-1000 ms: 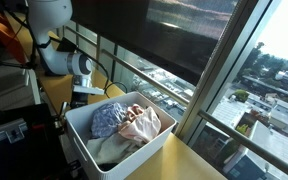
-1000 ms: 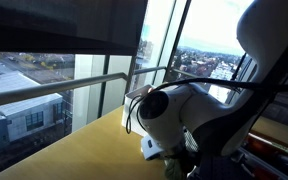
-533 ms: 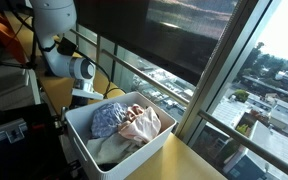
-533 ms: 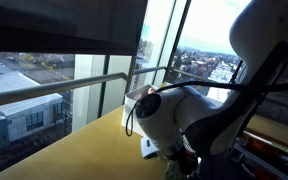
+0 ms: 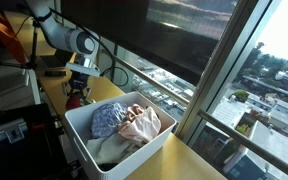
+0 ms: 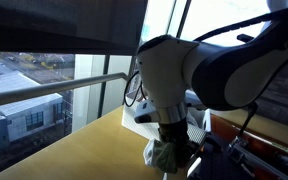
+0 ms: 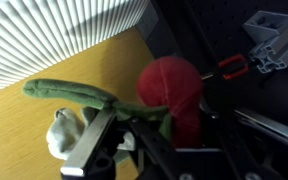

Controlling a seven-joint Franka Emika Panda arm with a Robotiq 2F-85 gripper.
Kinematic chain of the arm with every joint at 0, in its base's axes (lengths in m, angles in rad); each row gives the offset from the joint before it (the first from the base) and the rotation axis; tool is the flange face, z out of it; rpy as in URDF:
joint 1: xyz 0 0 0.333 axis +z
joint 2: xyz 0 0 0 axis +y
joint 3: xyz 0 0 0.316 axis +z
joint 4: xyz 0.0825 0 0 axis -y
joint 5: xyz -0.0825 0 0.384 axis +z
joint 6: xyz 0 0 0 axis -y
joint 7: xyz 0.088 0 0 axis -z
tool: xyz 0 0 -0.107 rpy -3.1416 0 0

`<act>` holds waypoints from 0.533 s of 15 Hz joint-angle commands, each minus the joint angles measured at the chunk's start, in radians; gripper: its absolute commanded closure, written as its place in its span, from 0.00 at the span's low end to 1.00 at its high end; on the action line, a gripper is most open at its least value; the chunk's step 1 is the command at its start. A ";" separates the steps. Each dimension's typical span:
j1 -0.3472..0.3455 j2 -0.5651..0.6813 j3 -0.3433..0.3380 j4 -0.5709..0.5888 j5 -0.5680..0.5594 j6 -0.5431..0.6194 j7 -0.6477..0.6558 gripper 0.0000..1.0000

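My gripper [image 7: 134, 130] is shut on a soft toy with a round red body [image 7: 172, 85], a long green leaf [image 7: 69, 92] and a white bit at its lower left. The leaf end lies between the jaws. In both exterior views the toy [image 5: 76, 98] [image 6: 164, 157] hangs under the gripper [image 5: 77, 88] [image 6: 167, 140], above the yellow tabletop [image 6: 74, 150]. It hangs just beyond the far end of a white bin [image 5: 114, 165].
The bin holds a blue patterned cloth [image 5: 106, 118] and a pink cloth [image 5: 142, 125]. A metal railing [image 5: 159, 85] and large window panes run along the table's edge. Dark equipment [image 5: 4, 130] and cables stand at the arm's side.
The arm has risen from its low crouch beside the bin. The jaws have come together on the toy, which now hangs above the table.
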 commanded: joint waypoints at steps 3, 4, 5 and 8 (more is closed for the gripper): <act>-0.007 -0.321 -0.001 -0.057 0.053 -0.051 0.056 0.95; -0.011 -0.369 -0.010 -0.052 0.051 -0.071 0.053 0.95; -0.016 -0.412 -0.023 -0.044 0.044 -0.092 0.050 0.95; -0.037 -0.502 -0.067 -0.008 0.021 -0.131 0.046 0.95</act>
